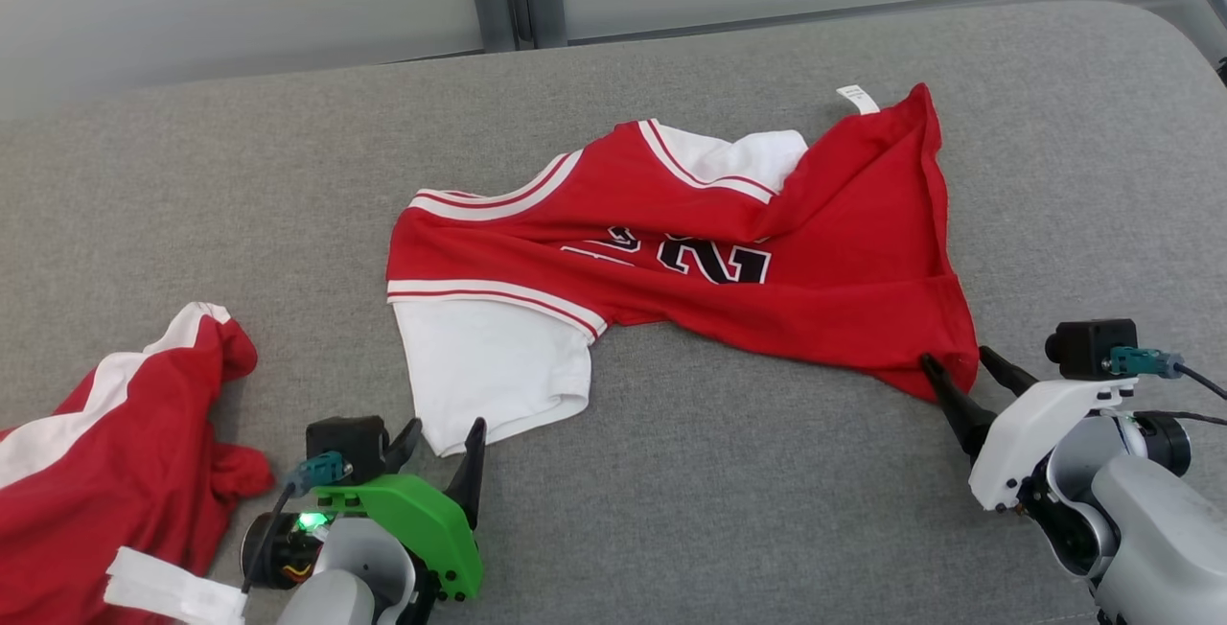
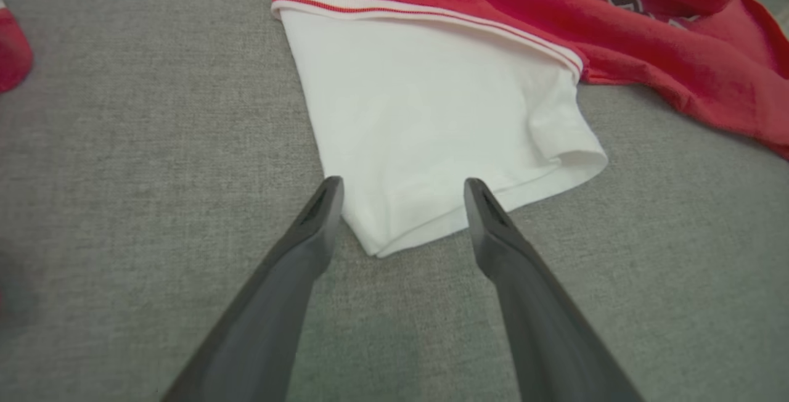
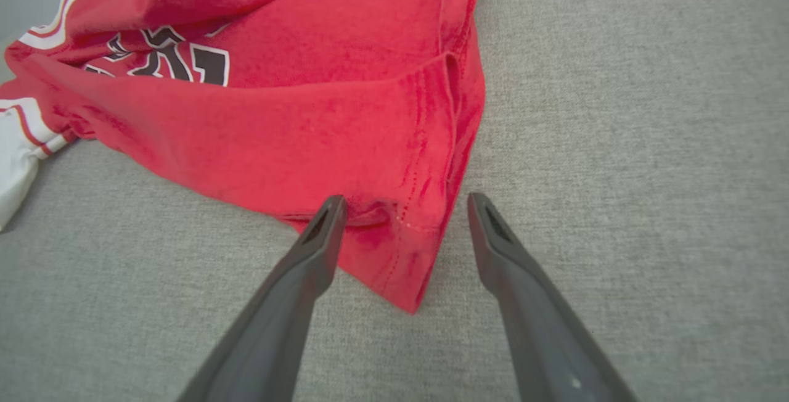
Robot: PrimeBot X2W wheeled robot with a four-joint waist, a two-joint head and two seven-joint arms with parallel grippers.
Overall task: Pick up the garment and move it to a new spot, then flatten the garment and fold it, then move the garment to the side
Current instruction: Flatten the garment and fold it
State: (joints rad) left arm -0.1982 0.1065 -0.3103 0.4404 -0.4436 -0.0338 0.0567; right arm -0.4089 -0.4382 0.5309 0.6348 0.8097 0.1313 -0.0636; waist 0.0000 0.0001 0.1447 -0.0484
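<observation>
Folds hide part of the garment's (image 1: 824,251) number (image 1: 714,256); left gripper (image 1: 446,426) gapes around its sleeve (image 1: 489,366), right gripper (image 1: 957,357) around, perhaps touching, its hem (image 3: 400,254).

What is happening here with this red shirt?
A two-armed robot seems ready to grasp the crumpled red and white jersey on the grey cushion. Its left tool stands open around the white sleeve's corner, its right tool open around the red hem corner. Nothing is gripped yet. A second red garment lies aside.
</observation>
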